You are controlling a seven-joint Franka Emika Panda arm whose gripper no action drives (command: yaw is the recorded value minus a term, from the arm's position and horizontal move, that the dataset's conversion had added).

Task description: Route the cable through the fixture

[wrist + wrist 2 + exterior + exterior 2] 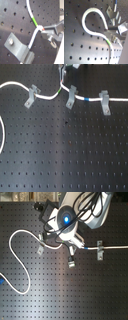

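Right at the top edge of the first exterior view, the gripper (66, 70) sits low over the black perforated tabletop (65, 159), and in the first wrist view its jaws are pinched shut on the cable (33, 37), just by the green band (34, 21). In the second wrist view the gripper (106, 30) clamps that same spot, with the white cord bending sharply down to a grey clip.

Moving outward in the first exterior view, the cable (50, 97) runs across the board through three grey metal clips. It passes the left clip (33, 94), rises at the green band (60, 89) toward the gripper, drops to the middle clip (71, 95), and carries on past the blue band (86, 99) to the right clip (105, 102). Toward the first exterior view's left edge the cord sweeps down in a long curve.

In the second exterior view, the white arm (75, 217) hangs over the middle of the row, hiding the grasp.
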